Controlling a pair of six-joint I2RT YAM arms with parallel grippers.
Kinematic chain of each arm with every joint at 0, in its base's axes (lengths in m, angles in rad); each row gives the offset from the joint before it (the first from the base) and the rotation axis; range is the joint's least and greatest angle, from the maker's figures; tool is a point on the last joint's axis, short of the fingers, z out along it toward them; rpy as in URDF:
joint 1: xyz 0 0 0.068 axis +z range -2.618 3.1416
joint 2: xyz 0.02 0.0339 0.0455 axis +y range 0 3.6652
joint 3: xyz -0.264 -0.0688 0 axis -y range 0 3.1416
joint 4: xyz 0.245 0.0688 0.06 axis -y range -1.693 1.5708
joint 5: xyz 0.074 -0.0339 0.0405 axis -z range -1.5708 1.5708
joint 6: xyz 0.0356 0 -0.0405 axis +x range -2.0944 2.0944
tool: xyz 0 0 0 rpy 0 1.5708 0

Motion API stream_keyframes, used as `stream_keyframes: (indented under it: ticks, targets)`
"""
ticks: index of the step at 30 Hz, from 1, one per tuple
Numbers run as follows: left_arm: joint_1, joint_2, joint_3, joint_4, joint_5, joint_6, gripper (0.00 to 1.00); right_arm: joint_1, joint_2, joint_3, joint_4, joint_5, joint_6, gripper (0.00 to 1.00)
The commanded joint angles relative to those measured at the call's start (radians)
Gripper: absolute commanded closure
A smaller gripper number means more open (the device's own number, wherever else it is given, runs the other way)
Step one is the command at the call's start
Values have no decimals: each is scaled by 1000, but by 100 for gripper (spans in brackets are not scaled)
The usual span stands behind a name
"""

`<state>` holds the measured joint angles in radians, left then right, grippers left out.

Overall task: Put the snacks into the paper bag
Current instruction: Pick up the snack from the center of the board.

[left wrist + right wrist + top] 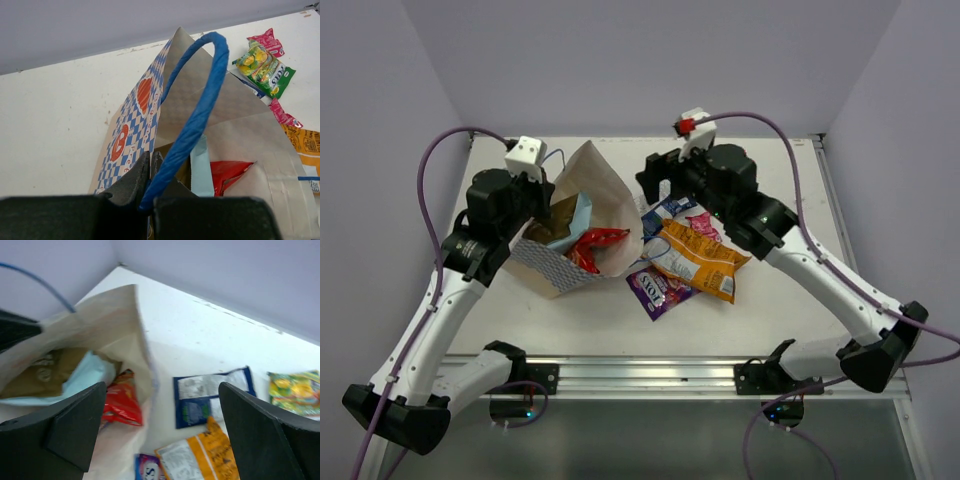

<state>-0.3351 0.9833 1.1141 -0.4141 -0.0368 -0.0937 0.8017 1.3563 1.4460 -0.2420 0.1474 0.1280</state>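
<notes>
The paper bag (582, 222) lies tipped on the white table (570, 320), left of centre, its mouth gaping toward the right. From overhead, a light-blue bag (580, 212) and a red cookie bag (594, 247) show inside it. The left gripper (542, 196) sits at the bag's far left rim, but this view hides what its fingers are doing.

The left wrist camera settles that: the fingers (134, 181) are pressed together on the bag's blue cord handle (195, 120), pinching it at its lower end beside the checkered outer wall (132, 131). The same view shows a yellow-green pack (264, 69) and a small pink pack (267, 41) lying on the table beyond the bag.

The right gripper (658, 178) hovers above the loose snacks just right of the bag's mouth. Its wrist view shows the two fingers (77, 424) spread wide apart with nothing between them. Below it lie a dark blue packet (212, 395), flat and face down, and the orange chip bag (200, 460), touching it at the near side. A purple pack (658, 290) lies nearest the arms, seemingly tucked partly under the orange one, though the overlap is hard to read.
</notes>
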Motion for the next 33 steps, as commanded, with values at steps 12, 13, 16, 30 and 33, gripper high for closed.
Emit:
stream_keyframes:
  ticks: [12, 13, 16, 30, 33]
  targets:
    - [1, -40, -56, 92, -2, 8, 100, -435, -19, -183, -77, -94, 113, 1]
    - [1, -40, -57, 92, -2, 8, 100, -449, 1, -184, -76, -133, 128, 2]
    - [1, -44, -62, 95, 2, 11, 100, -483, 73, -170, -68, -204, 139, 2]
    - [1, -43, -43, 70, 3, 17, 100, -529, 536, 92, -85, -452, 124, 9]
    - [1, -40, -36, 60, 2, 15, 100, -527, 618, 129, -71, -491, 117, 11]
